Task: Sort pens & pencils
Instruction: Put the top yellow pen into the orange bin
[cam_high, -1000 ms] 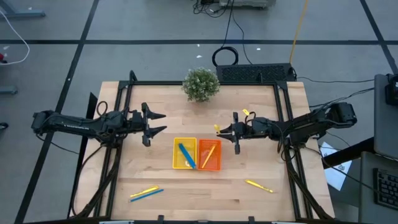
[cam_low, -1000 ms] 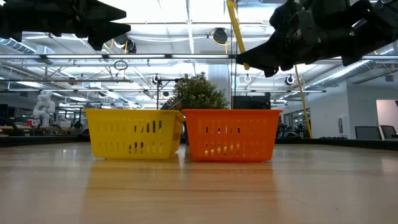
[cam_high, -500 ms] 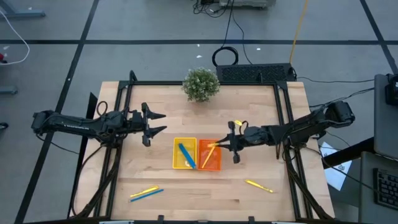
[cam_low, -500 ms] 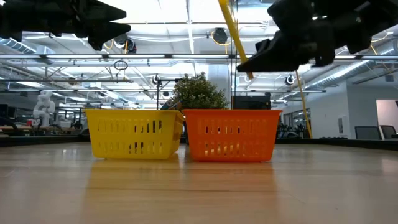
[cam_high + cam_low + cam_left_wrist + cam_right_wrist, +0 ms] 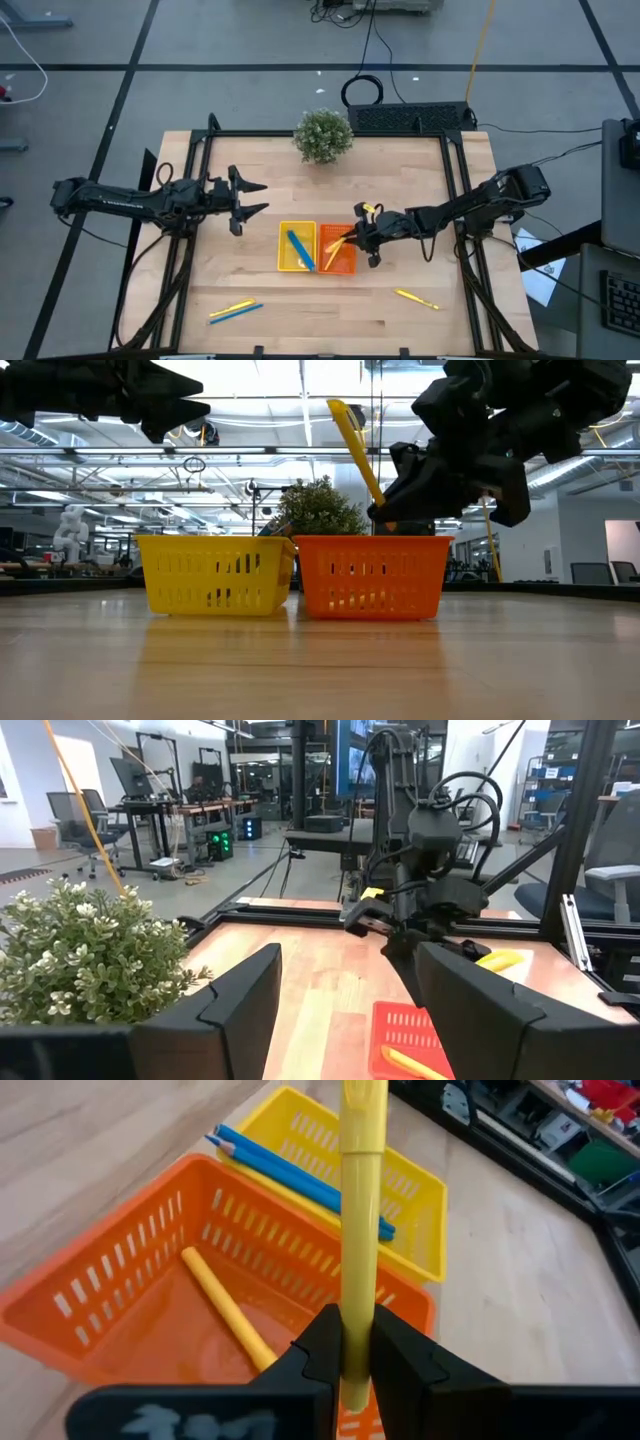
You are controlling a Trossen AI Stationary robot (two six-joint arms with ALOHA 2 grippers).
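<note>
My right gripper (image 5: 357, 1345) is shut on a yellow pen (image 5: 360, 1210) and hangs above the orange tray (image 5: 337, 251); in the low view the pen (image 5: 356, 450) slants upward out of the gripper (image 5: 395, 510). One more yellow pen (image 5: 228, 1308) lies on the floor of the orange tray (image 5: 130, 1295). Blue pencils (image 5: 295, 1172) lie in the yellow tray (image 5: 297, 247). A yellow and a blue stick (image 5: 235, 311) lie flat on the table's near left, another yellow pen (image 5: 416, 298) on the near right. My left gripper (image 5: 262, 196) waits open, left of the trays. My right gripper pinches the yellow pen near its lower end (image 5: 357, 1315) between the two fingers (image 5: 318, 1342). The fingers come slanting downward from the table's right and lie across the pen. It is lifted clear and stands tilted, its long free end (image 5: 338, 408) leaning toward the yellow tray.
A potted plant (image 5: 323, 135) stands at the table's far edge behind the trays. The black frame (image 5: 455, 190) borders the tabletop. Bare wood lies in front of the trays (image 5: 300, 660) and between my left gripper and the yellow tray.
My right gripper has carried the yellow pen toward the table's left and near edges and downward, from right of the orange tray to just over it. The pen has tipped from nearly upright to a clear slant.
</note>
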